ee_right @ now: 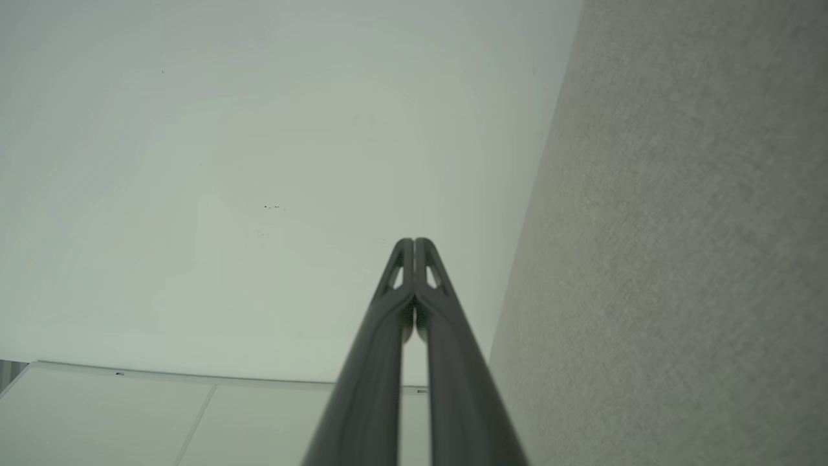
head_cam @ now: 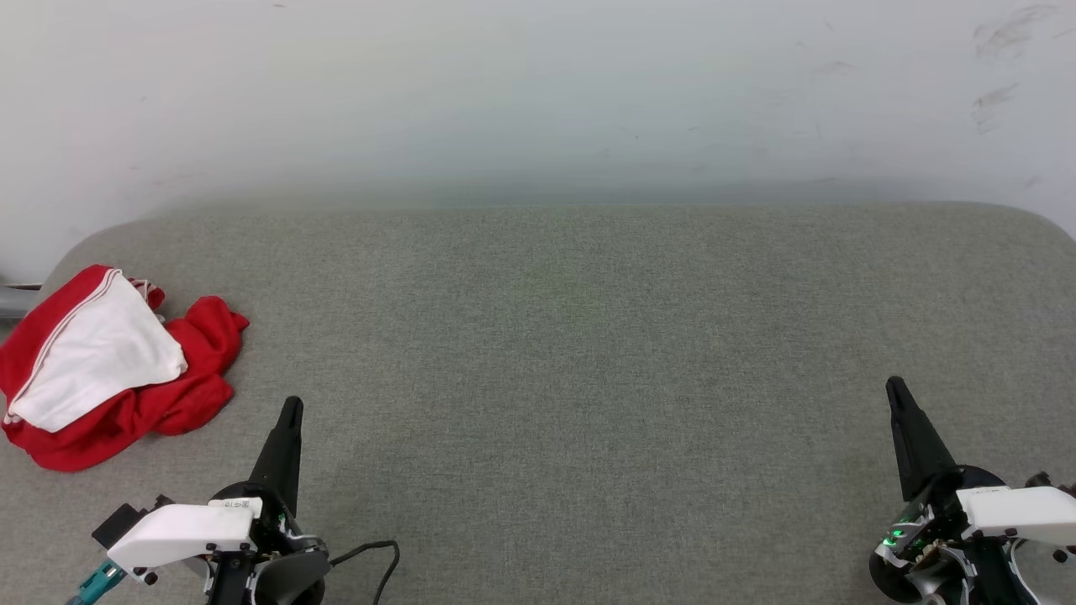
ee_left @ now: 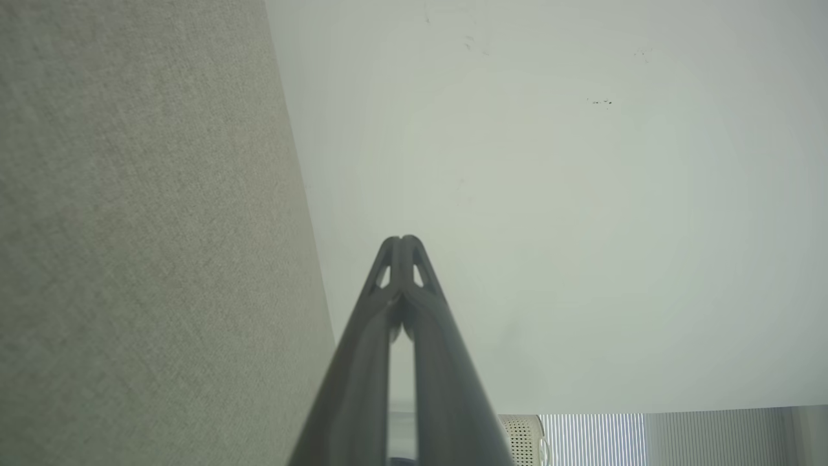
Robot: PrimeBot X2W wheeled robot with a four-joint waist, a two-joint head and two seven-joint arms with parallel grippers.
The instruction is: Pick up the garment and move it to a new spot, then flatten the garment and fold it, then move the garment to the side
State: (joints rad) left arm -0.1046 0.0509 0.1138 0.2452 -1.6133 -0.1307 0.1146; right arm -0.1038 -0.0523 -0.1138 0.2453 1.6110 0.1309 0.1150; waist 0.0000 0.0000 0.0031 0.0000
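Garment point(head_cam: 109, 365): crumpled heap, far-left table point(head_cam: 588, 336) edge.
Left gripper point(head_cam: 290, 407): pinched closed, empty.
Right gripper point(head_cam: 896, 388): pinched closed, empty.
Risk: a single-layer pinch may drag the heap off the edge.

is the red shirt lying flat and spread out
No, the garment lies bunched in a heap at the left of the grey surface, white fabric on top.

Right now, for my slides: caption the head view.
Crumpled red-and-white T-shirt lies left on grey table; left gripper and right gripper shut, empty.
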